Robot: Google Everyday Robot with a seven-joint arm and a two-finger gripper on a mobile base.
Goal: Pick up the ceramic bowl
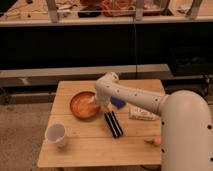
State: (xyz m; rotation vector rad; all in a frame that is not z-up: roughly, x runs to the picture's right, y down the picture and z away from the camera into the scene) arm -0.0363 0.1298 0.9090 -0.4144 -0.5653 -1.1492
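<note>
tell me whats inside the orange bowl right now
The robot's pincer reaches down into the round orange-terracotta ceramic bowl at its right side. The rest of the paler inside looks bare. The arm covers the bowl's right rim, so whatever lies under it cannot be seen.

One ceramic bowl (84, 104) under one end effector (96, 101), one white cup (56, 135), one table (90, 148).

The gripper (95, 102) sits at the right inner edge of the ceramic bowl (82, 105), largely hidden behind the white arm (130, 97), so its contact with the bowl cannot be told. The arm also covers most of a blue object (118, 103) and part of a white packet (144, 114). A small orange object (157, 141) peeks from behind the robot's body (187, 135), which the lower and right edges cut off.
</note>
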